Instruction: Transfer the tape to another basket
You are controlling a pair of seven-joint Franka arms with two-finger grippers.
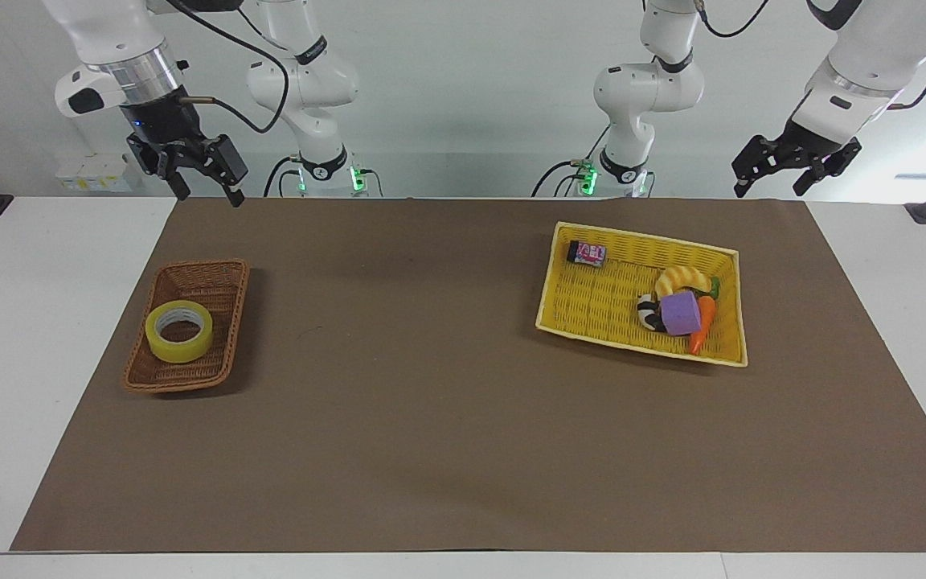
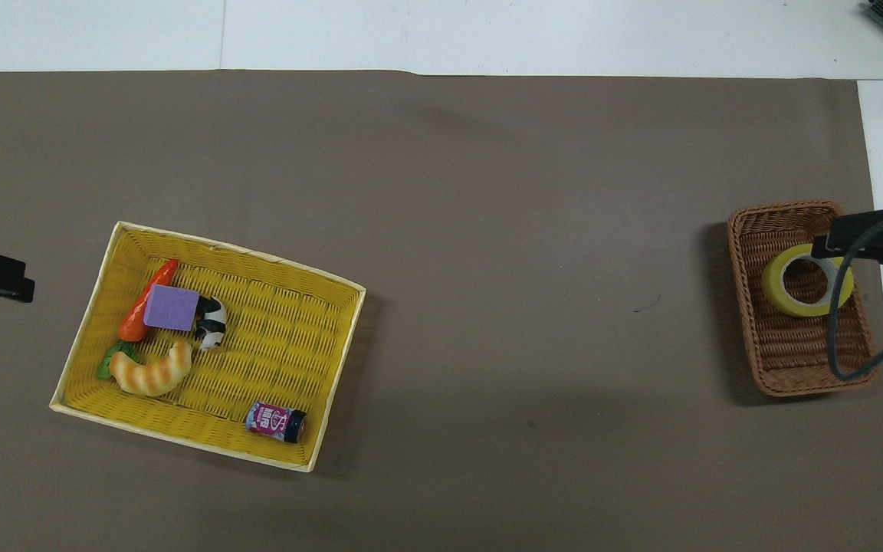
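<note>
The tape (image 1: 179,330) lies flat in the brown basket (image 1: 226,277), toward the right arm's end of the mat (image 1: 431,450) and about midway between the mat's robot edge and its other long edge. The roll sits in the half of the basket farther from the robots, touching the wicker floor, with nothing gripping it. So the job looks done to me: the tape is in the small basket, and I can see no step left beyond the arms parking.

Toward the left arm's end sits the yellow basket (image 1: 559,277), with a small can (image 1: 588,253) in its corner nearest the robots and a cluster of 4 or 5 toys in the corner away from the can: a purple block (image 1: 680,313), a carrot (image 1: 701,323), a croissant (image 1: 682,278) and a black-and-white piece (image 1: 649,312). None of these needs moving for this task.

The right gripper (image 1: 204,186) hangs high in the air over the middle of the mat's right-arm end, well above the brown basket, its fingers spread wide and holding nothing. The left gripper (image 1: 781,175) waits up over the middle of the other end, also parted and empty, touching nothing.
</note>
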